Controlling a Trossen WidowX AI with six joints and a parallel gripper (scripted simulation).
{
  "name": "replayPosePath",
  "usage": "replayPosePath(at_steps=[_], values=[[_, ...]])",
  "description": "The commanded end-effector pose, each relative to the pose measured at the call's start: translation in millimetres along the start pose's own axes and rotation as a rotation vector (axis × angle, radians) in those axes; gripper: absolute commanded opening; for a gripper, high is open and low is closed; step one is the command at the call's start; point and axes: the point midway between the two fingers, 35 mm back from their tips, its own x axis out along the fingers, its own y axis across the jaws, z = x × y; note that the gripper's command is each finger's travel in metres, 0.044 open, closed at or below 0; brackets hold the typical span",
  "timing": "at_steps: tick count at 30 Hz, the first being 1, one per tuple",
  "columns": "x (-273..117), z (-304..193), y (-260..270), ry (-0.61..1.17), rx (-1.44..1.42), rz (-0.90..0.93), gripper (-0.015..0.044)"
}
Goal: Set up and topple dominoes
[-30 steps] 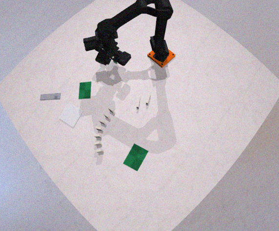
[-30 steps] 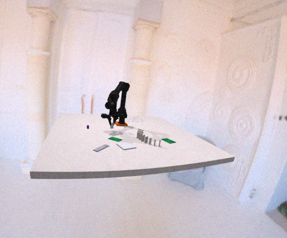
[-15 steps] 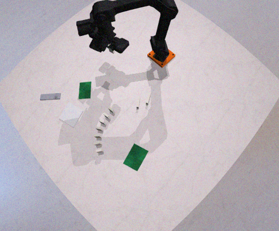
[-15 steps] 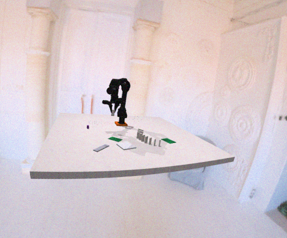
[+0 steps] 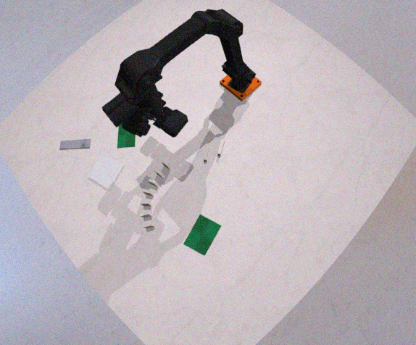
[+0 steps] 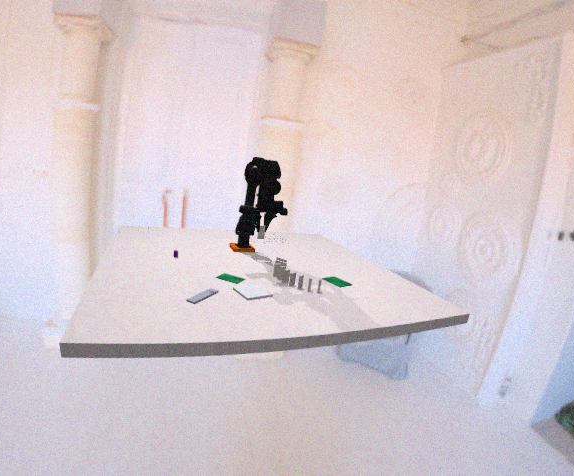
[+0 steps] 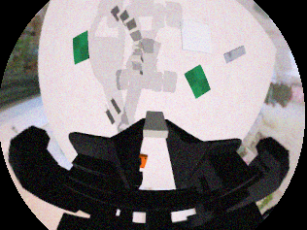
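Observation:
My gripper (image 7: pixel 154 121) is shut on a grey domino (image 7: pixel 155 117) (image 6: pixel 261 232), held upright between the fingertips and raised above the table. In the top view the arm hides the fingertips and the held piece. A curved row of several standing dominoes (image 5: pixel 146 216) (image 6: pixel 300 282) (image 7: pixel 131 23) lies partly in the arm's shadow. Two more dominoes lie on their sides apart from the row, side by side with a gap: one domino (image 5: pixel 204 161) (image 7: pixel 110 116) and another domino (image 5: pixel 218 155) (image 7: pixel 116 106).
A green patch (image 5: pixel 202 234) (image 6: pixel 337 281) (image 7: pixel 81 47) lies on one side of the row, another green patch (image 5: pixel 126 138) (image 6: pixel 230 278) (image 7: pixel 197 81) on the other. A white square (image 5: pixel 106 171) (image 6: pixel 252 291) and a grey bar (image 5: pixel 75 143) (image 6: pixel 202 295) lie nearby. A small purple object (image 6: pixel 175 253) is farther off.

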Motion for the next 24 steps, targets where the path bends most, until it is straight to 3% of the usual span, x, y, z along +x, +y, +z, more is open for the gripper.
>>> replayPosePath(at_steps=[1, 9, 24], values=[[1.4, 32.0, 48.8, -0.003, 0.008, -0.003, 0.0107], [4.3, 34.0, 51.2, -0.004, 0.008, -0.003, 0.0107], [66.5, 41.4, 50.5, -0.004, 0.009, -0.003, 0.0107]])
